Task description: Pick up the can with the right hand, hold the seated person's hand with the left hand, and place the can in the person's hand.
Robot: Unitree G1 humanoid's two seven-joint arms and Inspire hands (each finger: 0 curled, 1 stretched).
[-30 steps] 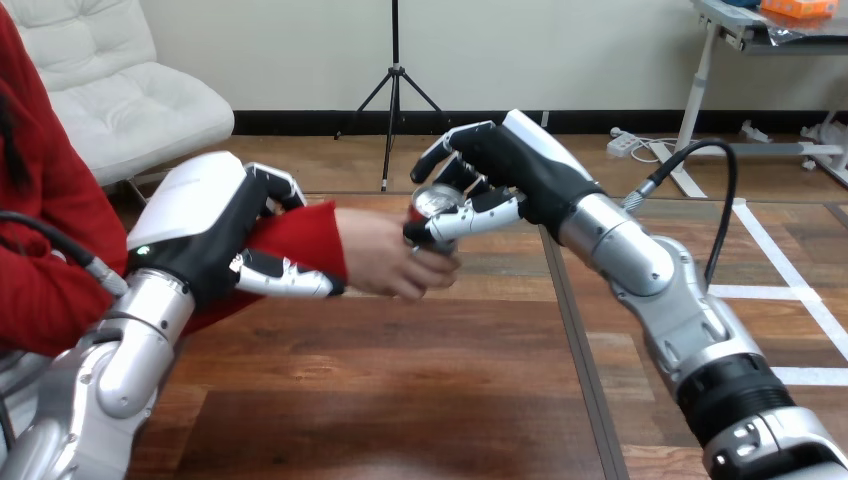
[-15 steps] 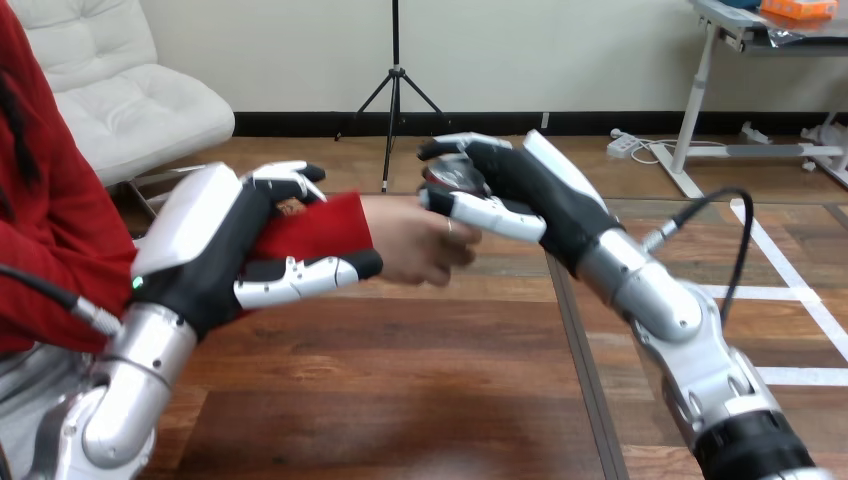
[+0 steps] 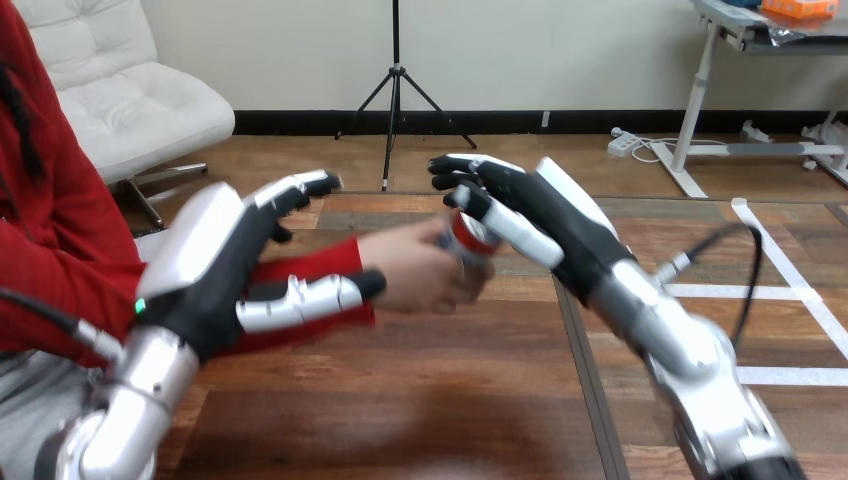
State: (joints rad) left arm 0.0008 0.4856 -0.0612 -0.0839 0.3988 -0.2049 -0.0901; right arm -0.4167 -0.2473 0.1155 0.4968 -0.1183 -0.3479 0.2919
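Handover across the wooden table (image 3: 400, 400): a red-and-silver can (image 3: 466, 237) sits in the person's hand (image 3: 415, 268) near the middle of the scene, with the robot's right hand (image 3: 545, 225) just beside it at the can's 3 o'clock. The step under way looks to be the release. Doing it well would mean letting the person's grip take the can's full weight first. The right hand could then draw away level toward 3 o'clock, so that no finger clips the can's top or tips it out of the palm. The left hand (image 3: 215, 265) should steady the person's arm without jostling it. The right hand reaches in from 4 o'clock on a silver forearm (image 3: 670, 340), its white-shelled back turned up. Its fingers (image 3: 465, 163) are stretched out and slightly apart, arched over the can's top rather than wrapped round it. The thumb lies along the can's right side, and whether it touches cannot be told from here. The left hand comes up from 7 o'clock, its fingers (image 3: 300, 185) straight and spread toward 1 o'clock. Its thumb (image 3: 305, 297) points to 3 o'clock across the front of the person's red sleeve (image 3: 310, 262). The sleeve passes between thumb and fingers, but the hand is splayed wide and is not closed on the wrist.
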